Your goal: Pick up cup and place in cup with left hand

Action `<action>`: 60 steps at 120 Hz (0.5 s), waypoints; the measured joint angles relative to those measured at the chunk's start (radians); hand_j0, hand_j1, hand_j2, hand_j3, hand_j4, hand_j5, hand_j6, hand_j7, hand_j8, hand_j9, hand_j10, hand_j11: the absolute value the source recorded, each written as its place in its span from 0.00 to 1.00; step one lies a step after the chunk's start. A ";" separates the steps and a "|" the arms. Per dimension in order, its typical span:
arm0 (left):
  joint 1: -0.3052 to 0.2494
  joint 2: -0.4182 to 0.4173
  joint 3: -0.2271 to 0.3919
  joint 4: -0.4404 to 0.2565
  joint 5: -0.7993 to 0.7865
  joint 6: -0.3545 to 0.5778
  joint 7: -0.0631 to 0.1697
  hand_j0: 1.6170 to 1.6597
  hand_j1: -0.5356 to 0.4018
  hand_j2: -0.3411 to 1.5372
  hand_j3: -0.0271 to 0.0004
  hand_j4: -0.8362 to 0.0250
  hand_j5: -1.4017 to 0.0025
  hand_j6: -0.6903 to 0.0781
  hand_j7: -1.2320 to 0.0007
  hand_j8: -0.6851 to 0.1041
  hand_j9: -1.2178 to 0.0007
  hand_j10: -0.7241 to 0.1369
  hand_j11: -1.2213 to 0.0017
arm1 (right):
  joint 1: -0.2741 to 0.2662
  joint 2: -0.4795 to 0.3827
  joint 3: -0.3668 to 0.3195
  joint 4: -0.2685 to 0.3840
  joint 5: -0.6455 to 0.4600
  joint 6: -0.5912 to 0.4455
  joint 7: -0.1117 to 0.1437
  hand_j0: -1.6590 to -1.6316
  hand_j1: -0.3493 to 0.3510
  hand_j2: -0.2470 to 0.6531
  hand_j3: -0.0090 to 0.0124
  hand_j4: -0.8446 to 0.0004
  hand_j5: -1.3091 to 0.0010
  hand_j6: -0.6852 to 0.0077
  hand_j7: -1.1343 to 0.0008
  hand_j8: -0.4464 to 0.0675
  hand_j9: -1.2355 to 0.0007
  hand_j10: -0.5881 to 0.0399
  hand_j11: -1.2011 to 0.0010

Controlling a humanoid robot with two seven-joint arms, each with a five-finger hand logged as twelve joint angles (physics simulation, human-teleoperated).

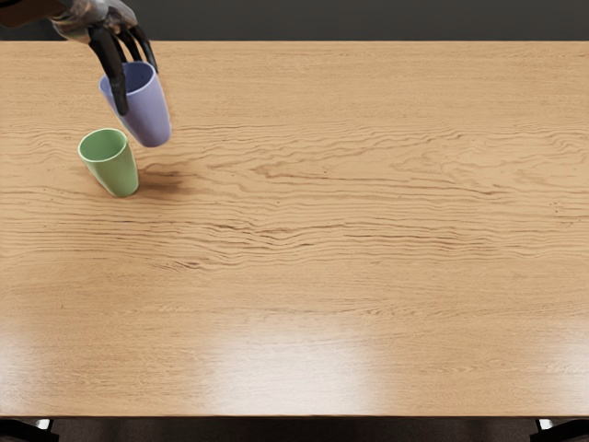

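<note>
My left hand [131, 72] comes in at the upper left, its dark fingers gripping the rim of a purple cup [147, 110]. One finger runs down the cup's left outer side, and others are behind the rim. The purple cup is held above the table, a little tilted, with its opening up. Just below and to the left of it in the picture, a green cup [114, 168] stands upright on the table, open at the top. The two cups are separate.
The wooden table [322, 230] fills most of the view. Its far edge runs along the top and its near edge along the bottom. Dark parts show at both lower corners.
</note>
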 joint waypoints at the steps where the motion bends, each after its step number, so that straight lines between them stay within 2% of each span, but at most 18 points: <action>1: 0.000 0.003 0.000 0.000 0.000 0.000 0.000 0.93 0.39 0.55 0.99 0.37 0.36 0.43 0.27 0.42 0.30 0.23 0.29 | 0.000 0.000 0.000 0.000 0.000 0.000 0.000 0.04 0.04 0.27 0.42 0.97 0.98 0.95 0.97 0.82 0.97 0.90 0.97; 10: -0.005 0.026 0.001 -0.001 -0.001 -0.002 0.000 0.93 0.36 0.59 0.99 0.39 0.35 0.47 0.26 0.43 0.29 0.22 0.29 | 0.001 0.000 0.000 0.000 0.000 0.000 0.000 0.04 0.04 0.27 0.42 0.97 0.98 0.95 0.97 0.82 0.97 0.90 0.97; 23: 0.004 0.045 0.001 -0.001 -0.003 -0.002 0.000 0.93 0.34 0.62 0.99 0.38 0.35 0.46 0.26 0.42 0.29 0.22 0.28 | 0.002 0.000 0.001 0.000 0.000 0.000 0.000 0.04 0.04 0.27 0.42 0.97 0.98 0.95 0.97 0.82 0.97 0.90 0.97; 42: 0.012 0.051 0.002 -0.001 -0.003 -0.002 0.000 0.90 0.26 0.75 0.99 0.37 0.34 0.45 0.25 0.39 0.27 0.19 0.27 | 0.004 0.000 0.003 0.000 0.000 0.000 0.000 0.04 0.04 0.27 0.42 0.97 0.98 0.95 0.97 0.82 0.97 0.90 0.97; 56: 0.012 0.073 0.002 -0.001 -0.005 -0.003 0.000 0.87 0.22 0.78 0.99 0.38 0.33 0.46 0.25 0.41 0.26 0.20 0.26 | 0.004 0.000 0.003 0.000 0.000 0.000 0.000 0.04 0.04 0.27 0.42 0.97 0.98 0.95 0.97 0.82 0.97 0.90 0.97; 60: 0.012 0.080 0.001 -0.002 -0.004 -0.002 0.000 0.88 0.23 0.75 0.99 0.39 0.33 0.47 0.25 0.42 0.26 0.21 0.26 | 0.004 0.000 0.003 0.000 0.000 0.000 0.000 0.04 0.04 0.27 0.42 0.97 0.98 0.95 0.97 0.82 0.97 0.90 0.97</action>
